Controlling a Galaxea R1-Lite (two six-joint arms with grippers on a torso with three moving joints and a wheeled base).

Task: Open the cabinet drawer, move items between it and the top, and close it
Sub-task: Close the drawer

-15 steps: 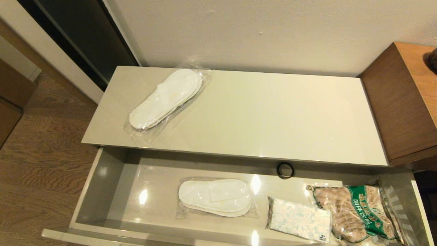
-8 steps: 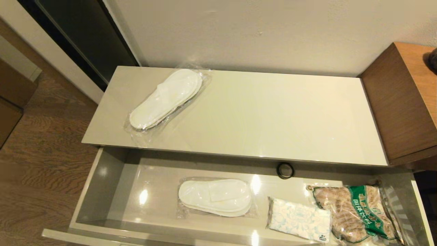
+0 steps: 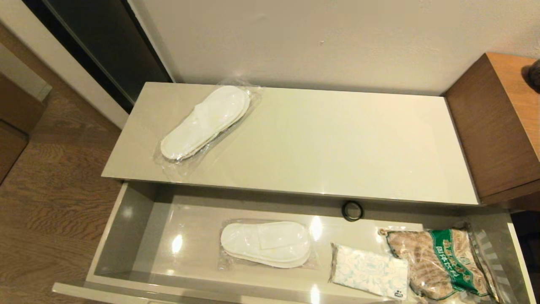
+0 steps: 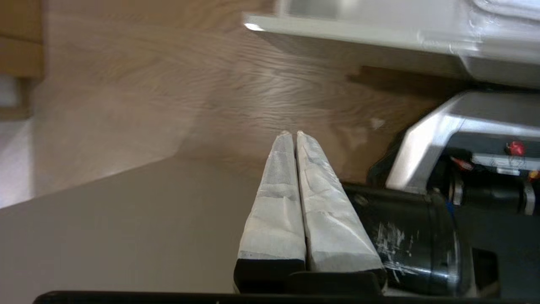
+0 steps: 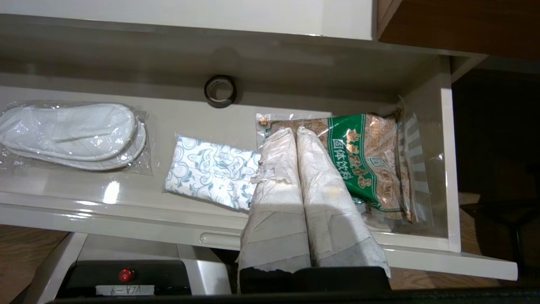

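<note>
Right gripper (image 5: 295, 131), fingers pressed together, hovered over green-labelled bag of brown food (image 5: 363, 156). Beside it lay the soft white patterned tissue pack (image 5: 211, 171); black tape ring (image 5: 220, 90) behind. Left gripper (image 4: 292, 134), likewise pressed together, hung over wooden floor (image 4: 168, 84).

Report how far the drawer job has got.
Done: the cabinet drawer stands open, and one bagged pair of slippers lies on the top. In hand: nothing; the left claw is shut over the floor, the right claw shut above the drawer. Left: the tissue pack and second slippers remain inside, and the drawer needs closing.
</note>
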